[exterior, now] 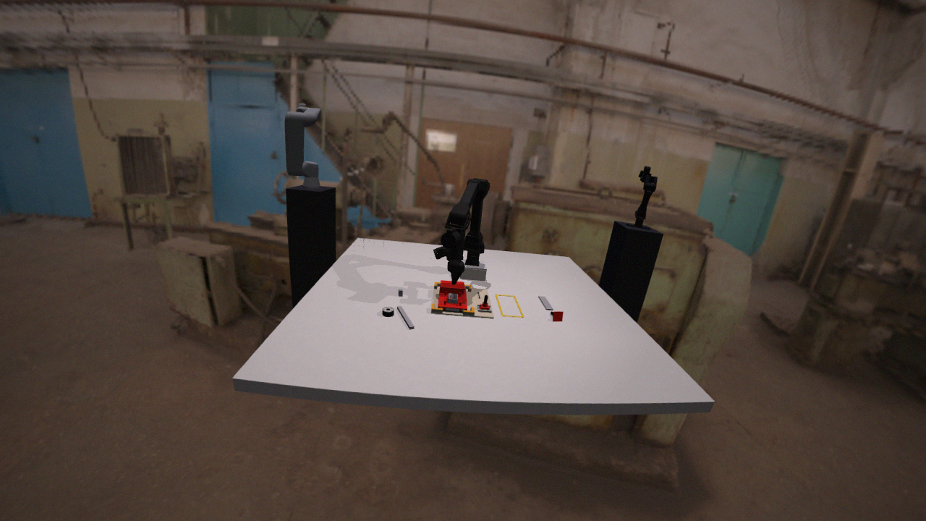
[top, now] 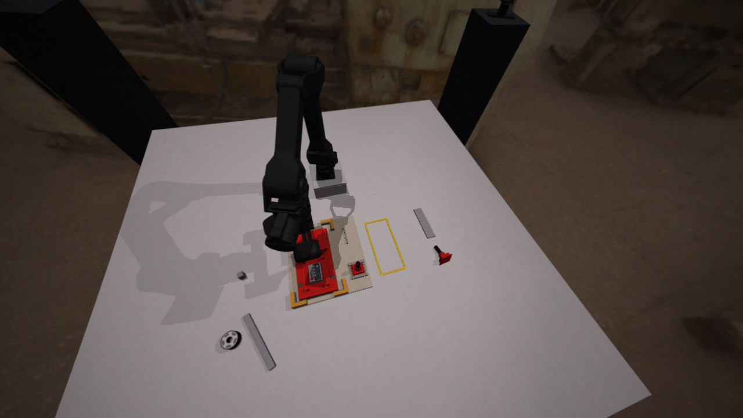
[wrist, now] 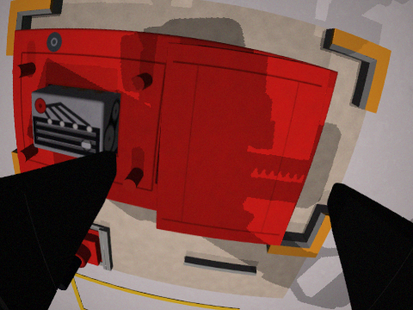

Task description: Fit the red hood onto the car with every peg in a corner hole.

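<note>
The red chassis (top: pixel 324 291) (wrist: pixel 142 112) lies in its jig. The grey engine block (top: pixel 315 273) (exterior: pixel 453 298) (wrist: pixel 69 120) stands on its deck, with dark pegs (wrist: pixel 144 81) (wrist: pixel 134 177) around it. A raised red shell with a flat roof, apparently the hood (top: pixel 321 236) (exterior: pixel 446 286) (wrist: pixel 237 129), covers the other end of the deck. No corner holes show, and I cannot tell whether it is a separate part. My gripper (exterior: pixel 454 279) (wrist: pixel 225 179) is open and empty above it. In the wrist view one fingertip overlaps the engine's lower corner and the other is beyond the shell's far end.
The jig's beige board (top: pixel 358 238) has orange corner brackets (top: pixel 342 287) and a red piece with a black knob (top: pixel 357 269). A yellow outline (top: pixel 393 271), grey bars (top: pixel 424 223) (top: pixel 258 341), another red piece (top: pixel 445 256), a wheel (top: pixel 224 340) and a small cube (top: pixel 241 274) lie around it.
</note>
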Robot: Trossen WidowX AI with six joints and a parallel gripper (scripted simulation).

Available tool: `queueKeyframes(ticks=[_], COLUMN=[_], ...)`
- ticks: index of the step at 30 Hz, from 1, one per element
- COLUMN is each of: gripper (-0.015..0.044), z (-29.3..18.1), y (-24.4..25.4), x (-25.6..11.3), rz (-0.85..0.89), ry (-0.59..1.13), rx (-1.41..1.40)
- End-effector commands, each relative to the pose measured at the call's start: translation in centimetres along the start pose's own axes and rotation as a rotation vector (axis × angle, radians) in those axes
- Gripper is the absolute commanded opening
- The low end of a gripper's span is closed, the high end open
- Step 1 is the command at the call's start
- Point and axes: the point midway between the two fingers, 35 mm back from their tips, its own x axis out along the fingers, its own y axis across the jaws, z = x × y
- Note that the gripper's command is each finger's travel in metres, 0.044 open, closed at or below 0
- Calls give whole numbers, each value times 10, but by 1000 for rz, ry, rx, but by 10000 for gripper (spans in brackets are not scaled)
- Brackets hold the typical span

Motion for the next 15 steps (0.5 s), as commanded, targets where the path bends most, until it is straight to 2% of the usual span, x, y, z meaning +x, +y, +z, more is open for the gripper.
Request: queueKeyframes(ticks=[1,15], gripper=[440,440], z=[0,-1], y=[-2,-3], x=[5,16], rz=[-6,-6], ry=[-4,-3], rx=[6,6])
